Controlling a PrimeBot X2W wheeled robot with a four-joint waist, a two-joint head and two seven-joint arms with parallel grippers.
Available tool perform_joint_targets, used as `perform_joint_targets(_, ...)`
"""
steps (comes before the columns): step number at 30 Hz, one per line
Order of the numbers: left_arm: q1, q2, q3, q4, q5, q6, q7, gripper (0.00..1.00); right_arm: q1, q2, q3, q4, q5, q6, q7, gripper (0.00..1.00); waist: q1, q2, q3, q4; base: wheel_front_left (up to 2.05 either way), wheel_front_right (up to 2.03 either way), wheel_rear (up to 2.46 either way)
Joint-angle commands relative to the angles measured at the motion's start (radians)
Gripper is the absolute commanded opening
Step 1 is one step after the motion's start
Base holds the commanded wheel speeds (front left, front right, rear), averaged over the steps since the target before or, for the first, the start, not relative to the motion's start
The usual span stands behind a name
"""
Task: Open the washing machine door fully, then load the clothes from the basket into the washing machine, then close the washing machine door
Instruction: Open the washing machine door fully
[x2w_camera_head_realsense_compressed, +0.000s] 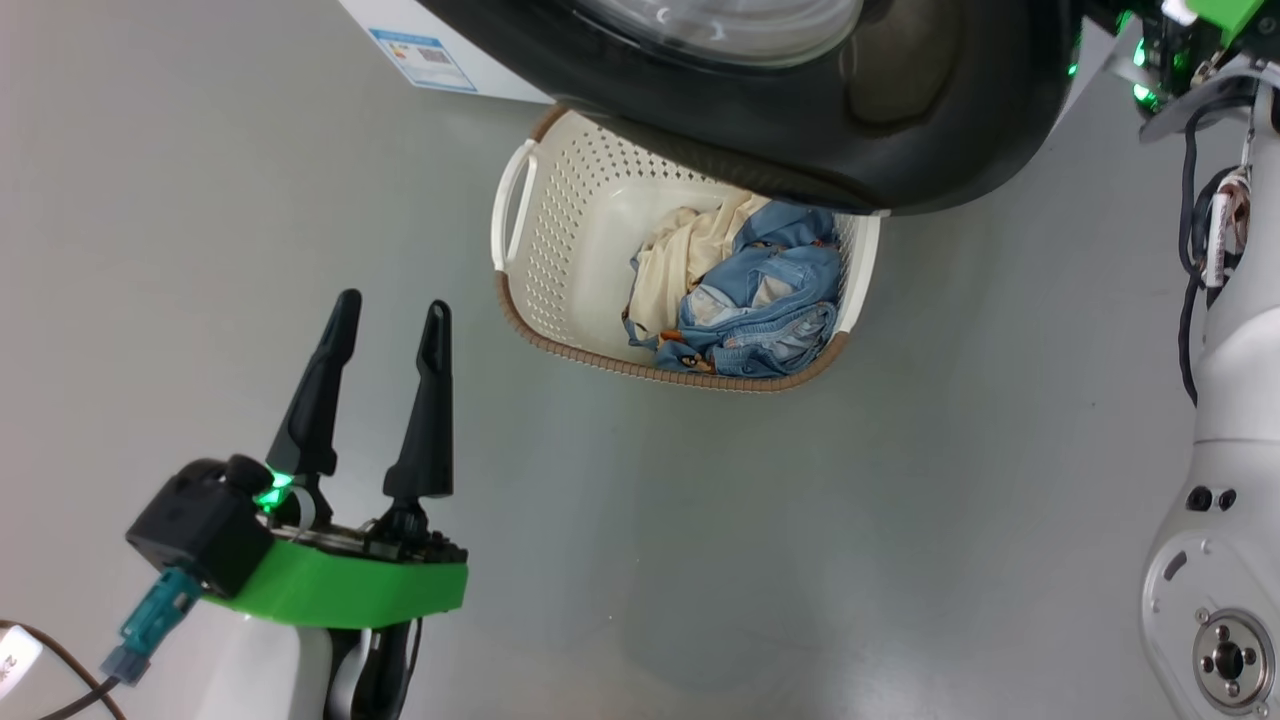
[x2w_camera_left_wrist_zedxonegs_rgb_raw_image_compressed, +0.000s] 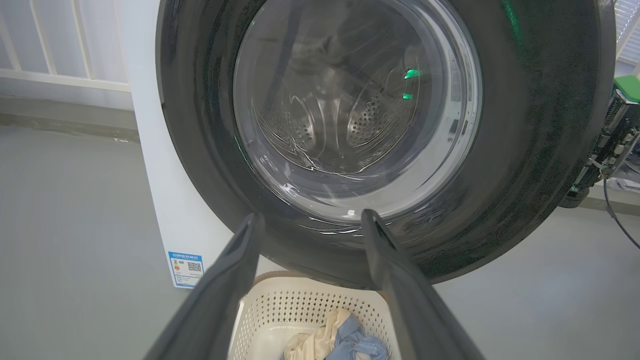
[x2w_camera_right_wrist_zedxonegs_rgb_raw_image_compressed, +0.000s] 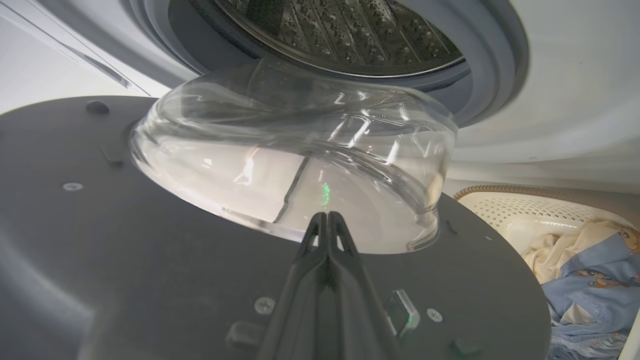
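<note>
One basket (x2w_camera_head_realsense_compressed: 565, 225), two cloths (x2w_camera_head_realsense_compressed: 755, 300), one door (x2w_camera_head_realsense_compressed: 800, 135)

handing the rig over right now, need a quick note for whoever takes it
Left claw: open, empty, above the floor left of the basket.
Right claw: shut, nothing in it, tips by the glass bowl on the inner side of the washing machine door; contact unclear.
Door is partly open and overhangs the basket's far end. Clothes all lie in the basket.
Done: door started.
Left: open it fully, load clothes into the drum, close door.
</note>
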Motion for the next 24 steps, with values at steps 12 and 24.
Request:
perform_joint_targets(12, -0.01, 0.02, 0.041, -0.028, 0.033, -0.003, -0.008, 1.0, 0.125, 0.022, 0.144, -0.107, 0.176, 0.003, 0.102, 0.0, 0.0, 0.0, -0.042, -0.016, 0.0, 0.0, 0.0)
perform_joint_targets(24, 0.009, 0.02, 0.038, -0.021, 0.05, -0.003, -0.008, 1.0, 0.29, 0.022, 0.446, -0.213, 0.388, 0.003, 0.108, 0.0, 0.0, 0.0, -0.085, -0.015, 0.0, 0.0, 0.0)
